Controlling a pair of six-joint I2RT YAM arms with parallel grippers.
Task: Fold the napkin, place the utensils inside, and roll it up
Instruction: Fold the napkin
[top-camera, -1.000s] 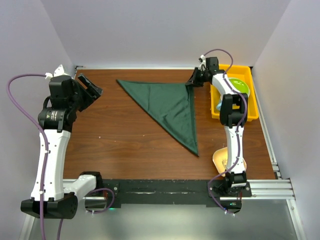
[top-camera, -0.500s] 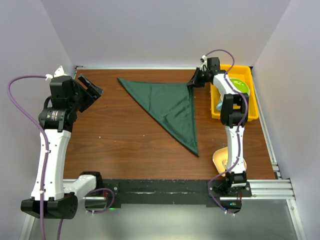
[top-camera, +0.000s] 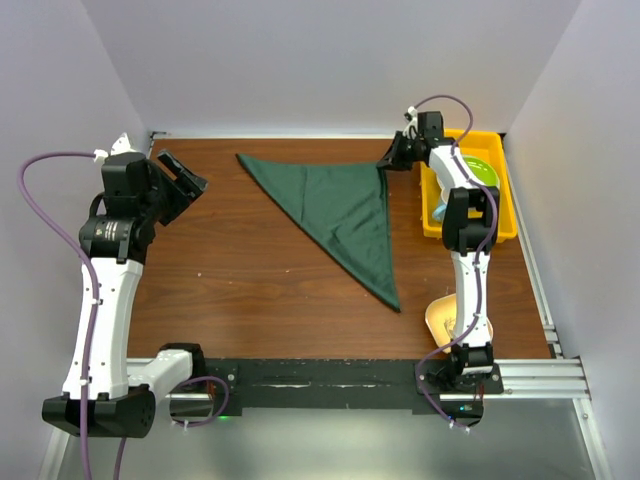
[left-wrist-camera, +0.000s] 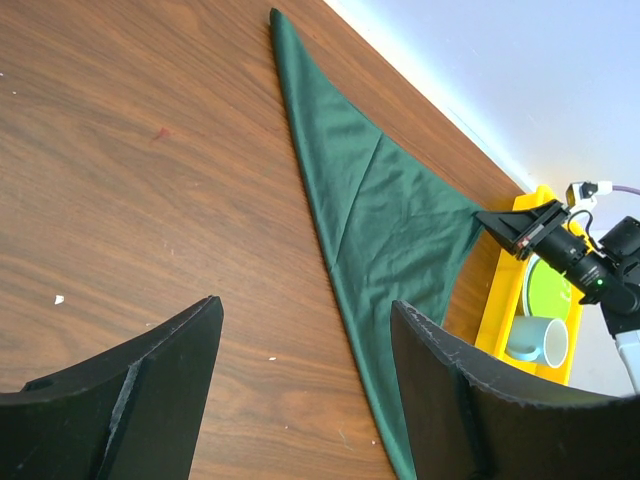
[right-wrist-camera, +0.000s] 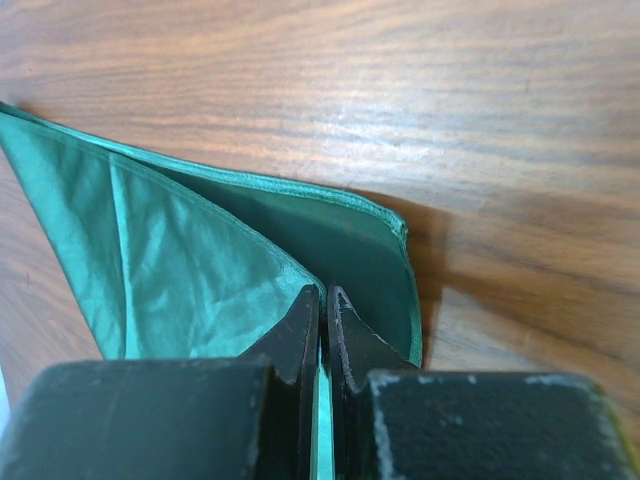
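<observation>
My right pincer (top-camera: 386, 163), clamped shut on the far right corner of the dark green napkin (top-camera: 340, 205), has just tugged the folded triangle slightly toward the yellow tray (top-camera: 508, 200), likely straightening it. My left pincer (top-camera: 183, 172) hangs wide, empty.

A dark green cloth napkin (top-camera: 345, 210) is seen folded into a long triangle and laid flat on the brown wooden table (top-camera: 250, 270). One edge is run along the far side of the table, from a sharp tip at the far left to a corner at the far right; from that corner a second edge is run toward the near side, ending in a narrow point. A faint crease and light wrinkles are shown across the cloth (left-wrist-camera: 390, 210). At the far right corner two layers (right-wrist-camera: 200, 260) are visible, and this corner is pinched between the closed fingers of the right gripper (right-wrist-camera: 324, 295).
</observation>
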